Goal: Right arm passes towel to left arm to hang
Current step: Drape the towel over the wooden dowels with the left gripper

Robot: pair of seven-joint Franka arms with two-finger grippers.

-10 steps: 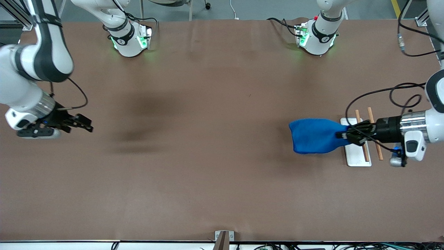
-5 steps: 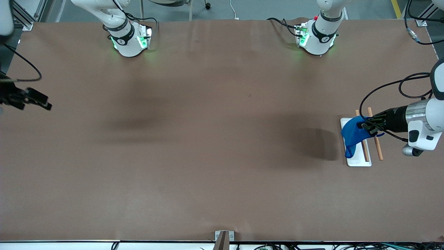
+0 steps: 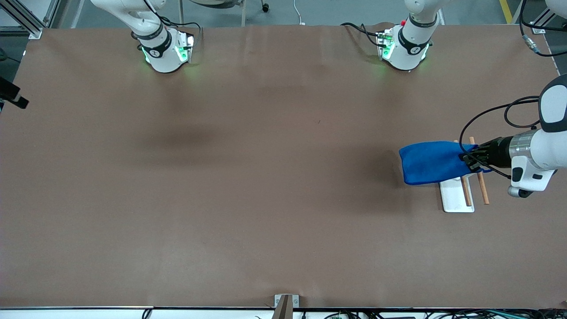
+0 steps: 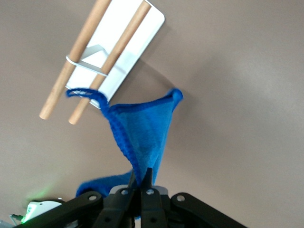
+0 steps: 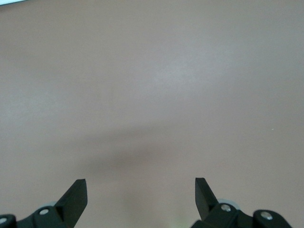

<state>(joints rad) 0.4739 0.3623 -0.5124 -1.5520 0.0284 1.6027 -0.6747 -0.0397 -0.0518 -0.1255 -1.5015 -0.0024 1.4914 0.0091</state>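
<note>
Now left gripper [image 3: 470,160] jaws clamp towel [image 3: 432,162] over rack [image 3: 457,195]; right gripper [image 5: 141,197] jaws apart.

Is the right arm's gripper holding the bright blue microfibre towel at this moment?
No, the right gripper is open and empty over bare table, while the left gripper pinches the bright blue microfibre towel.

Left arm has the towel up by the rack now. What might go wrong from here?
1. The left gripper pinches only a bunched edge of the towel; it may slip out.
2. The towel hangs folded over the rack, so it may drape over just one wooden rail or miss both.
3. Dragging cloth could shift the light-looking rack.
The right gripper waits open, clear of it.
</note>
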